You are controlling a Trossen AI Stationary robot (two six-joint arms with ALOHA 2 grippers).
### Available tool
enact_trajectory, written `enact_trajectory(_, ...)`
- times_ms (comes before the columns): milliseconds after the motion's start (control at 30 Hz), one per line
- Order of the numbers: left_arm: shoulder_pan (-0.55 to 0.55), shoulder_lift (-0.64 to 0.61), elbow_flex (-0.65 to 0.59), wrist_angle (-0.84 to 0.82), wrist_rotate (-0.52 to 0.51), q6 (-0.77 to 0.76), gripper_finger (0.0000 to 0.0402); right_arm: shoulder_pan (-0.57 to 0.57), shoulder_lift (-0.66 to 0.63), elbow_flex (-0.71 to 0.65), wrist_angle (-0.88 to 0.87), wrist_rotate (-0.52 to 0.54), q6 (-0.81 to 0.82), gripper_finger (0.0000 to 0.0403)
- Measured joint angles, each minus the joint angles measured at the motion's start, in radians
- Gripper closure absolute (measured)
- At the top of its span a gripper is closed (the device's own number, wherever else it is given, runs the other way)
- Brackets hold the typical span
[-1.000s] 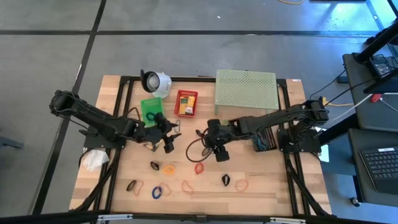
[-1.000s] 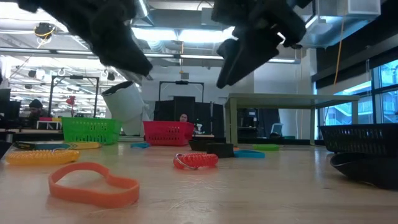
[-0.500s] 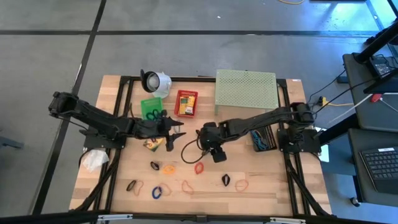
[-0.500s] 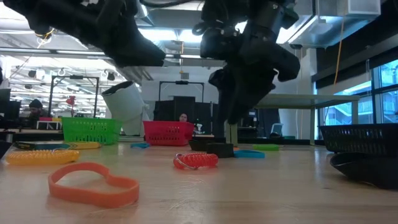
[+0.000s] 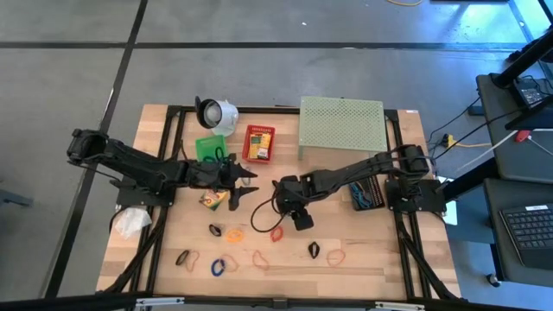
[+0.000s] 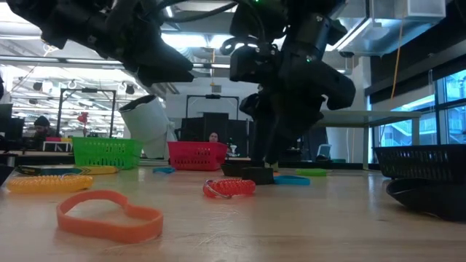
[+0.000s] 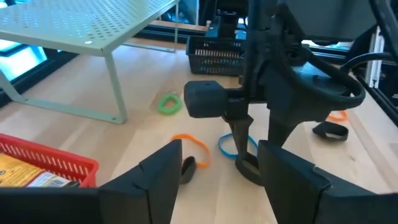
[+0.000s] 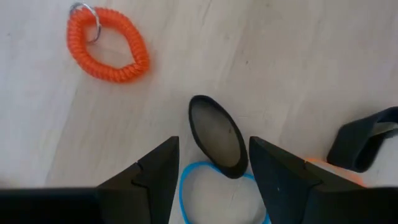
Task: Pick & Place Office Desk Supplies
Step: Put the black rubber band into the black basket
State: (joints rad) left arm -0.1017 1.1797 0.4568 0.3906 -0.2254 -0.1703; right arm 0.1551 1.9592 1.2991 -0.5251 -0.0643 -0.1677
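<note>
**Going for the black loop**

The black loop [image 8: 216, 135] lies flat mid-table, at 6 o'clock from the red basket [image 5: 258, 143]. We think it is light, soft and bendy; pinch one thin side. Our right gripper [image 8: 210, 165] hangs right over it, fingers spread. A blue loop [image 8: 214, 193] touches it and may come along. The orange coil [image 8: 107, 43] sits apart. Our left gripper [image 7: 219, 174] waits at 9 o'clock, fingers spread.

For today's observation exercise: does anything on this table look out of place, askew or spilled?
Yes, mildly. Bands lie scattered loose across the near half of the table. A crayon box lies askew on the wood beside the left pincer. The right pincer is low over a black band.
</note>
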Motion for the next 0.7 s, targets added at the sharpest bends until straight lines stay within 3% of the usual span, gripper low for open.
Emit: enact_trajectory(700,0.000,0.000,0.000,0.002,-0.016,0.054,0.0199,0.000,0.081,0.003,0.045,-0.026,0.014,0.0209)
